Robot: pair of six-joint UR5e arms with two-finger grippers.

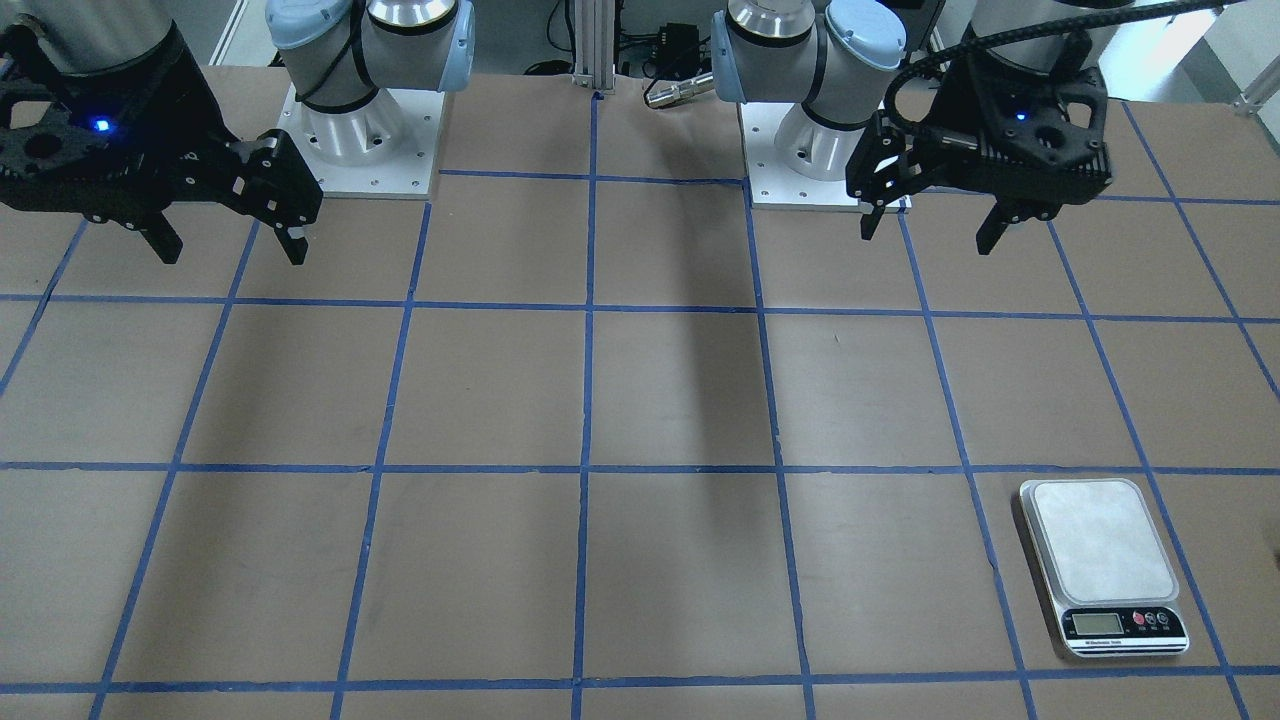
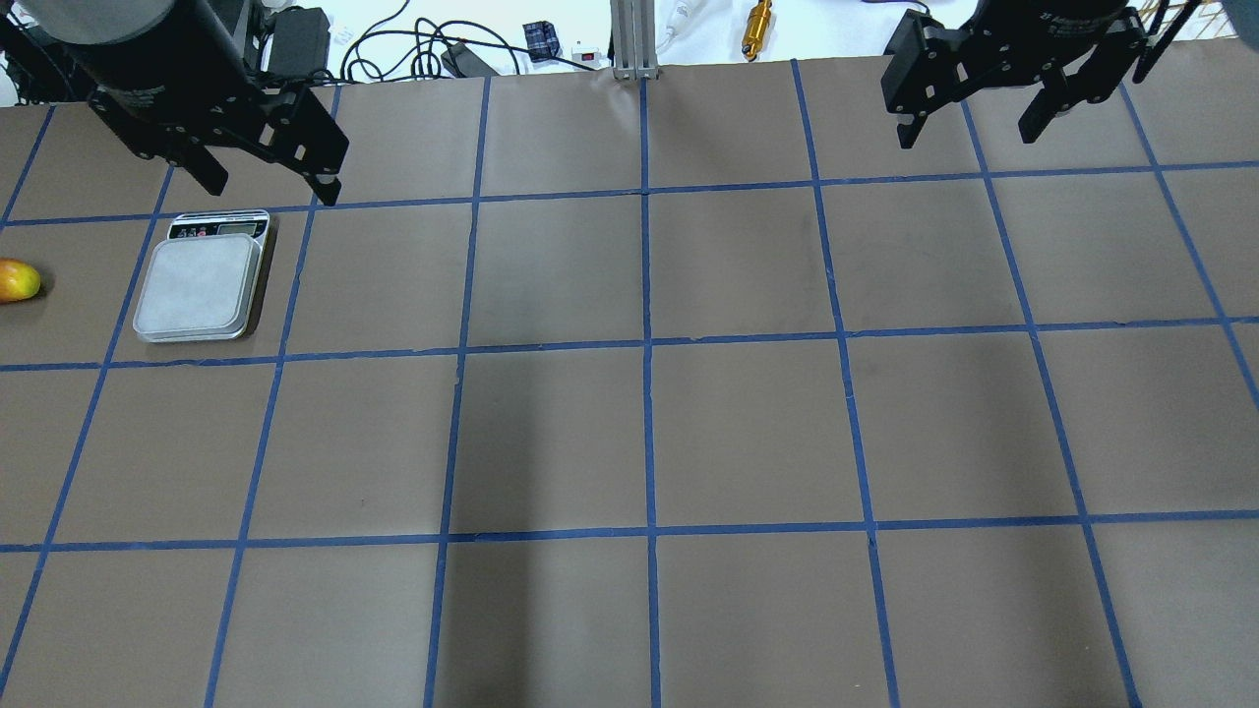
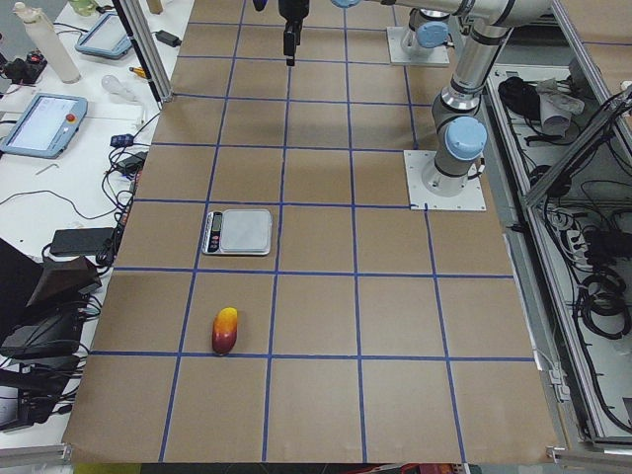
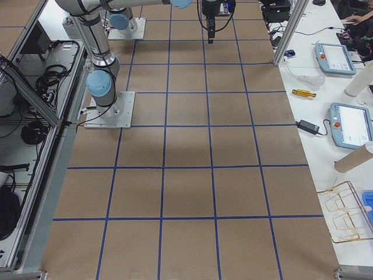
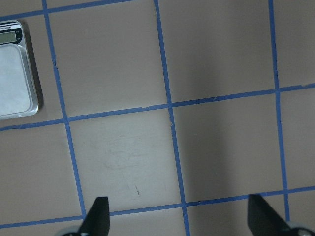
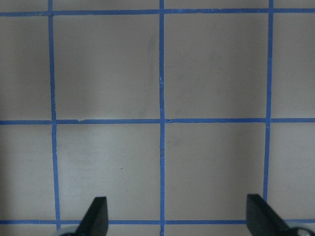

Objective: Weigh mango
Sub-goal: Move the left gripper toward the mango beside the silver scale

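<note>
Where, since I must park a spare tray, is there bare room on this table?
Bare table runs from the scale rightward to the right end, and across the rows nearer the robot. Only the far left is crowded: the mango lies apart from the scale, toward the left end.

The worktop (image 2: 748, 433) wears a matt brown, paper-like sheet, faintly scuffed and crossed by smooth blue tape lines (image 2: 646, 393). The scale (image 1: 1100, 540) has a dull brushed-metal platform inside a shinier silvery rim, with glossy black plastic around its display. The mango (image 3: 225, 330) has smooth skin with a slight sheen. The left claw (image 1: 927, 235) and right claw (image 1: 233, 255) look like matt black hard plastic. The arm bases (image 1: 355, 125) are satin bare metal under pale blue plastic caps (image 1: 300, 22), on flat pale metal plates (image 1: 410, 165).
</note>
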